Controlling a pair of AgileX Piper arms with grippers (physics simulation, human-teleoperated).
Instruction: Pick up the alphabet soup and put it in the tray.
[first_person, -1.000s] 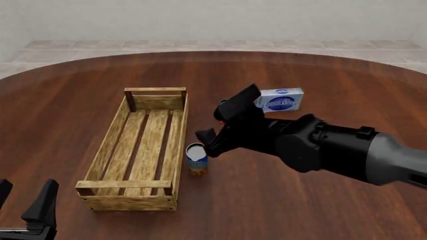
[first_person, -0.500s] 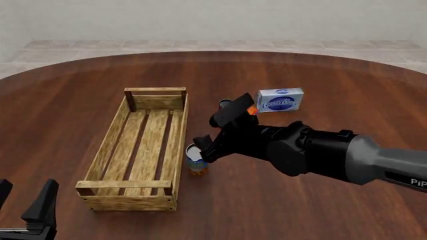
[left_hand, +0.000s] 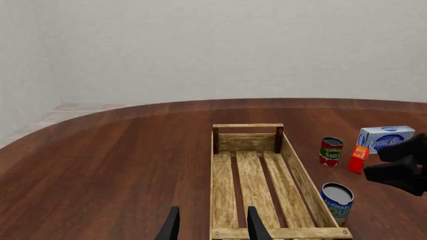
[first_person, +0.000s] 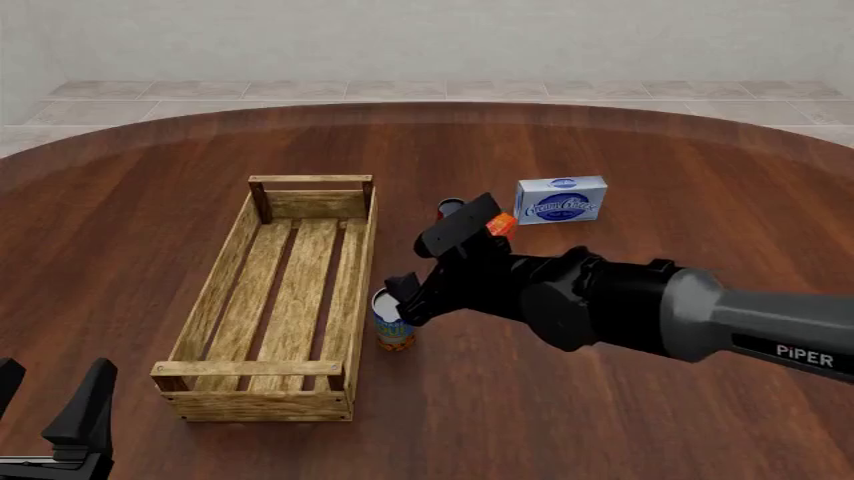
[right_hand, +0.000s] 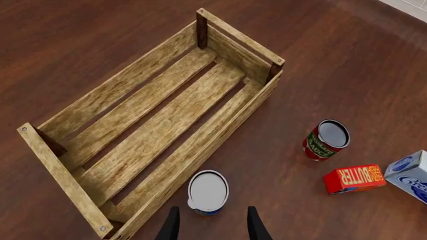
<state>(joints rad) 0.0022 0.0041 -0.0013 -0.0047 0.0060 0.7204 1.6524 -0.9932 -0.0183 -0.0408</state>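
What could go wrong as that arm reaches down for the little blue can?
The soup can stands right beside the tray wall, so a finger of the open right gripper might strike the slats or tip the can. Once lifted, the can must clear that raised wall or it may catch on it. The tomato can and butter box stand farther off, so they seem less at risk.

A matte black jointed right arm (first_person: 587, 300) is seen, with a smooth grey forearm tube marked "PiPER" in white. Black, flat, tapered fingers (first_person: 83, 410) are borne by the left gripper (first_person: 47, 405).
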